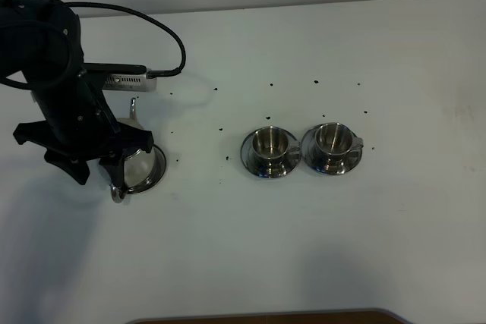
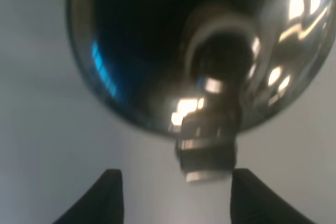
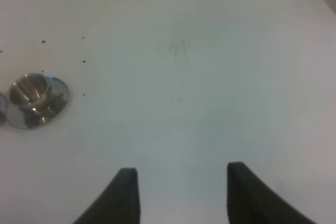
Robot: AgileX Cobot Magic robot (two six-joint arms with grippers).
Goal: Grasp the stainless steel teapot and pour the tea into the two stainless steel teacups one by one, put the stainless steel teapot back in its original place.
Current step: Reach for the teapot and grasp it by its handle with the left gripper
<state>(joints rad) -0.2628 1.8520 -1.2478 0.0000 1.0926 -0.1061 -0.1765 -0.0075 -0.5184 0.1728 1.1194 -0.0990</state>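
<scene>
A brown strip [image 1: 258, 316] borders the near side of the matte white table [image 1: 304, 248]. At the table's left, the overhead view shows the black left arm [image 1: 61, 89] covering most of the stainless steel teapot [image 1: 140, 168]. Only a shiny flank, the handle loop [image 1: 118, 191] on the near side and the thin spout [image 1: 134, 108] on the far side stick out. The pot sits on a round steel saucer [image 1: 159, 161].

The left wrist view shows what the arm hides there: the left gripper [image 2: 178, 198] is spread wide and holds nothing. Its dark fingertips [image 2: 107, 198] stand either side of the handle's steel fitting [image 2: 207, 156], and pale table shows only in the left gap. The mirror-bright domed body fills the frame beyond, blurred.

The right gripper [image 3: 184, 192] shows only in its own wrist view, parted over bare table, with one cup well beyond it.

To the right of the pot, well apart from it, the left teacup [image 1: 269, 142] and the right teacup [image 1: 332, 138] stand side by side. Both are polished steel and each rests on its own saucer. The pictures do not show what is inside them.

Dark specks [image 1: 270, 85] dot the table farther back, and a black cable [image 1: 171, 36] loops at the far left.
</scene>
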